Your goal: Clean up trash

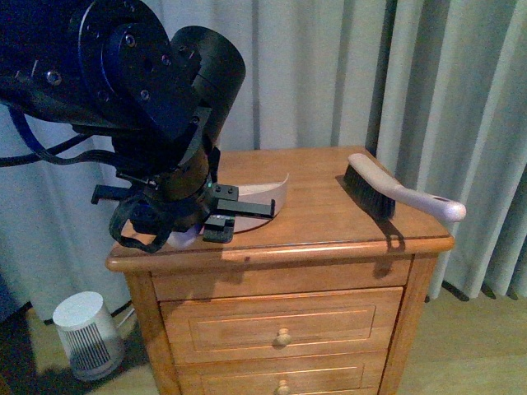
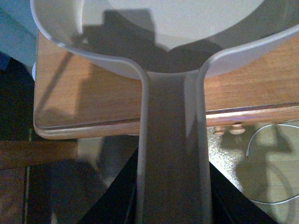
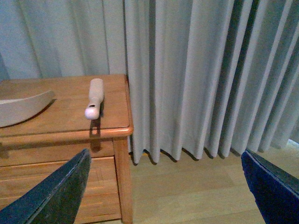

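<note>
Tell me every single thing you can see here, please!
nightstand: one, brown wood, in front of the curtains
drawer knobs: two, wooden, on its front
dustpan: one, whitish, on the nightstand's left part
brush: one, black bristles, white handle, on its right part
curtains: pale grey, behind
small round appliance: one, white, on the floor, left
cable: one, white, on the floor
left gripper: one, black, shut on the dustpan's handle
right gripper: one, black, open, empty
</note>
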Robot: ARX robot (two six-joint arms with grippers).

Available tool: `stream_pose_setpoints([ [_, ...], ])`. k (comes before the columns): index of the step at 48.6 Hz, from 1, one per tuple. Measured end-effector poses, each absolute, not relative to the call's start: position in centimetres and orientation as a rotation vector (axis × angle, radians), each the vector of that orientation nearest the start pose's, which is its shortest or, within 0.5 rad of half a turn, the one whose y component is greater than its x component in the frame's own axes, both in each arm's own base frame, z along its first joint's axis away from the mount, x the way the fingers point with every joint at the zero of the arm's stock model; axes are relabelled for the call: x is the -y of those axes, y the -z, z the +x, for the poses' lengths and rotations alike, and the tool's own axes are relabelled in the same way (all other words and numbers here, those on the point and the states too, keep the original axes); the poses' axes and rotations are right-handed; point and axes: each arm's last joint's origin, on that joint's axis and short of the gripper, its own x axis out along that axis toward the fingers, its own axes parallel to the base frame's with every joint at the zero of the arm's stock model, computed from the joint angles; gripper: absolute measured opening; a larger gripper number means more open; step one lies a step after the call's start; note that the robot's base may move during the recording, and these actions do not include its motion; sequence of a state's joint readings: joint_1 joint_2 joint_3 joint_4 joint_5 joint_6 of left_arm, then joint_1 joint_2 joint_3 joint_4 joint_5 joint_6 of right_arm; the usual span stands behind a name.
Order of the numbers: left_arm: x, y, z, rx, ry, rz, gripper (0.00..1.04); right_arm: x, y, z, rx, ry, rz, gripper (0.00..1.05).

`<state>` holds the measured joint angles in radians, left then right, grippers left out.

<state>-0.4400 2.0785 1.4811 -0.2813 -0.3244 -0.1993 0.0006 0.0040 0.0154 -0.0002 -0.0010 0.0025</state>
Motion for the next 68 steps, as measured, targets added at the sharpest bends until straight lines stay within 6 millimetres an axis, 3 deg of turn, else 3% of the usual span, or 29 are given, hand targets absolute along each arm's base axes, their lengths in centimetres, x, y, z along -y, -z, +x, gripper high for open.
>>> stream_pose_setpoints([
  [9,17.8,-18.0,40.1,-0.719,0.04,0.139,0.27,0.0,-16.8,9.7,0.011,-0.002,0.002,0.97],
  [19,16.7,-22.3,38.3,-0.437,0.087,0.169,0.27,0.0,-16.8,9.7,0.011,-0.002,0.002,0.97],
  [26,14.6,-25.6,35.4,-0.195,0.132,0.185,0.27,0.0,-16.8,9.7,0.011,-0.001,0.002,0.97],
  [33,12.2,-26.9,32.6,-0.074,0.172,0.189,0.27,0.0,-16.8,9.7,0.011,-0.002,0.002,0.97],
  [38,9.2,-27.6,29.5,0.03,0.189,0.208,0.27,0.0,-16.8,9.7,0.011,-0.001,0.002,0.97],
  [52,0.8,-27.0,20.2,0.108,0.155,0.252,0.27,0.0,-16.8,9.7,0.011,-0.001,0.002,0.97],
  [68,-4.8,-24.5,13.4,0.071,0.132,0.289,0.27,0.0,-16.8,9.7,0.011,-0.002,0.002,0.97],
])
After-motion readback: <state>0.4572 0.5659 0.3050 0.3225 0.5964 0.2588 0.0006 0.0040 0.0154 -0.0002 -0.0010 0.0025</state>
